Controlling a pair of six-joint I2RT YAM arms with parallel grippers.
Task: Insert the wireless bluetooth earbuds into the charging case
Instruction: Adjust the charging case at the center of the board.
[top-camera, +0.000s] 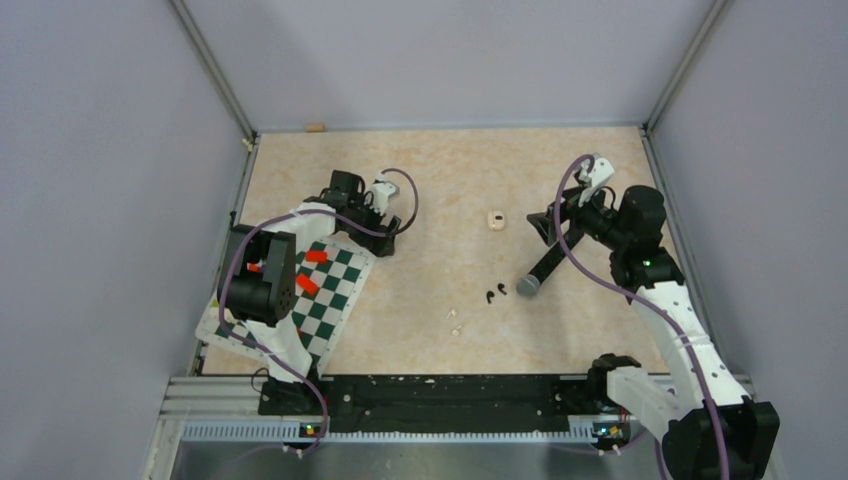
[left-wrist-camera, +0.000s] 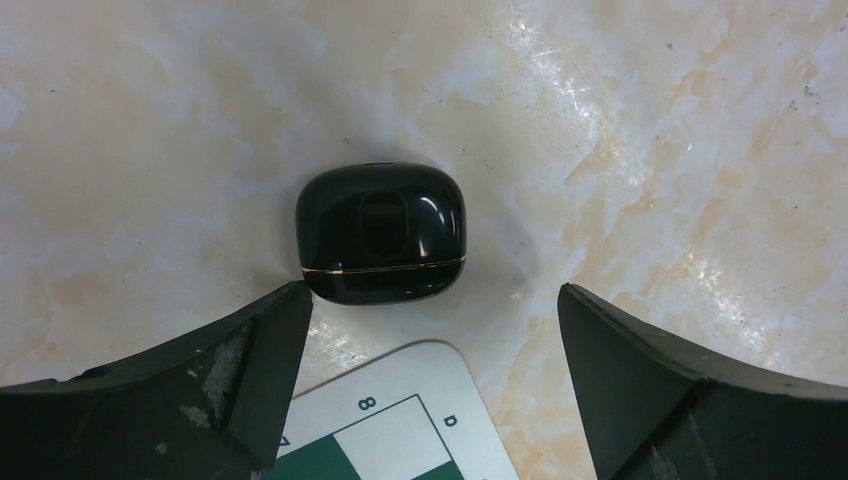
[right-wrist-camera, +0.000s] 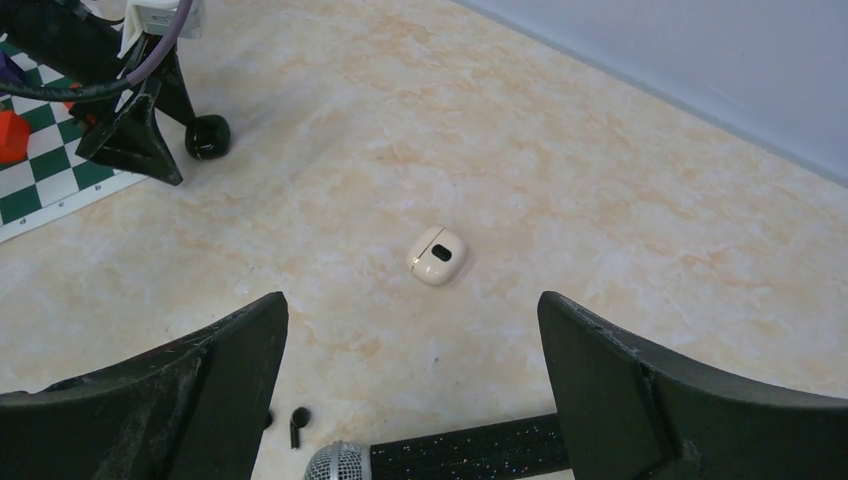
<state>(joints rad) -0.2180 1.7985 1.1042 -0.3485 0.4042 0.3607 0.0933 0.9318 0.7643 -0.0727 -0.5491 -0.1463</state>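
A closed black charging case (left-wrist-camera: 381, 233) lies on the marbled table just ahead of my open left gripper (left-wrist-camera: 430, 300), whose fingertips stand either side of it without touching. A closed white charging case (top-camera: 495, 220) (right-wrist-camera: 437, 256) sits mid-table, ahead of my open, empty right gripper (right-wrist-camera: 412, 310) (top-camera: 543, 225). The black earbuds (top-camera: 494, 293) lie near the microphone head, and one of them (right-wrist-camera: 298, 420) shows by my right gripper's left finger. The white earbuds (top-camera: 454, 318) lie closer to the front edge. In the right wrist view the black case (right-wrist-camera: 207, 137) rests beside the left gripper (right-wrist-camera: 140, 130).
A black glitter microphone (top-camera: 545, 265) (right-wrist-camera: 450, 462) lies diagonally under my right gripper. A green-and-white chessboard (top-camera: 330, 290) (left-wrist-camera: 400, 420) with red pieces (top-camera: 316, 256) lies at the left under my left arm. Grey walls close in the table on three sides.
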